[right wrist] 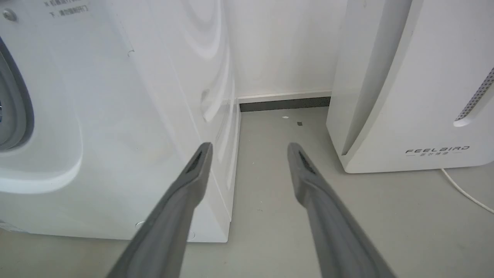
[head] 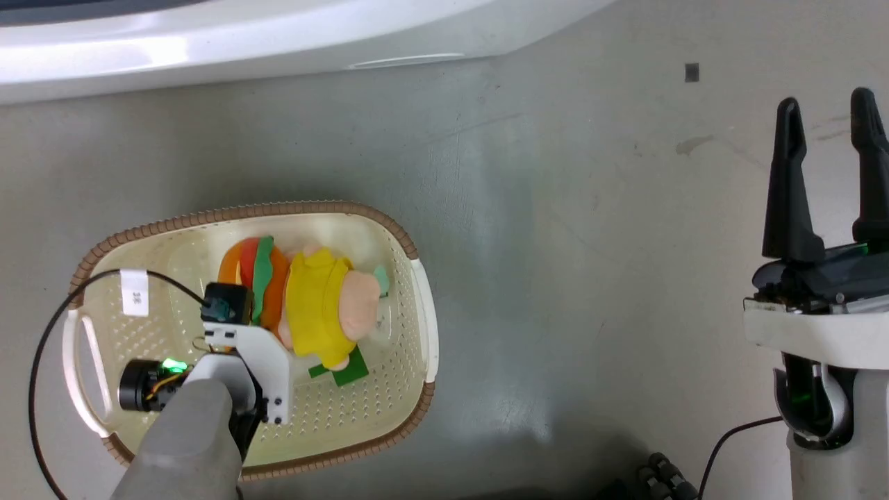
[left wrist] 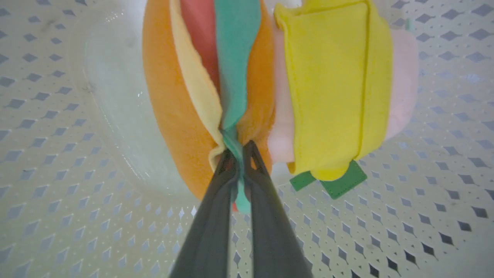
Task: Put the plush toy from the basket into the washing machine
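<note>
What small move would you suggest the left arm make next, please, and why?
Probably lift straight up. The left gripper has its fingers shut on the plush toy, at its green burger layer, and the toy is inside the basket, so raising it clear of the rim looks right.

First inspector: The plush toy [head: 316,305] shows a pale pink head, a yellow top, and orange, red and green layers.
Second inspector: Noted. The basket [head: 410,333] is cream-white and perforated all over, its rim brown and woven-look.
First inspector: The washing machine [right wrist: 115,116] is white with a grey porthole rim. The floor [head: 555,208] is grey.
Second inspector: The left tool [left wrist: 239,148] and right tool [head: 826,99] are dark grey.
</note>
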{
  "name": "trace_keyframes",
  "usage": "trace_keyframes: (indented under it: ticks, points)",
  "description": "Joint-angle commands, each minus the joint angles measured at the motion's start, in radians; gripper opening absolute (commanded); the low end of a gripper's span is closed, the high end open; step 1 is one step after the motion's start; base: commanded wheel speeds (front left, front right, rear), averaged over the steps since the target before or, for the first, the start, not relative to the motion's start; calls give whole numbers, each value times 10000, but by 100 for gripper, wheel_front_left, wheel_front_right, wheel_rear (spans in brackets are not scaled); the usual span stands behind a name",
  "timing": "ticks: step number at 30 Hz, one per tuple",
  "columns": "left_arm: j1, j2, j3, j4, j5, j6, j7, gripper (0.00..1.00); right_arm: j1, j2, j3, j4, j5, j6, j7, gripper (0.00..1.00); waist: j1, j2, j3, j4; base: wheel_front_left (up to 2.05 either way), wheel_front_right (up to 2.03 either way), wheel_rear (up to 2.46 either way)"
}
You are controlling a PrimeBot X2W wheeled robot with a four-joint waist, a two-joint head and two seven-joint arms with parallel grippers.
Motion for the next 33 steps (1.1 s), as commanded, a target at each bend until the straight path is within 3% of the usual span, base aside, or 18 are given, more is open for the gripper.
trace_keyframes:
  ticks: [1,11,19,33]
  points:
    - [-206,-52,-110,375,-147,-79,-20,0,-251,-4,-26,-11,162,-9,-116,100,-1,0,-137,7,0,0,0]
    - [62,-310,-704,1279,-302,-459,-684,0,97,-4,-137,492,188,-9,-299,100,-1,0,-1357,213,0,0,0]
    - [1039,-816,-979,1279,-434,-697,-1706,0,1174,-4,-305,1025,-37,-9,-299,100,-1,0,-3608,853,0,0,0]
    - [2264,-1184,-1180,438,-570,-703,-2636,0,2557,-4,-303,1293,-233,-9,-299,100,-1,0,-6167,1462,0,0,0]
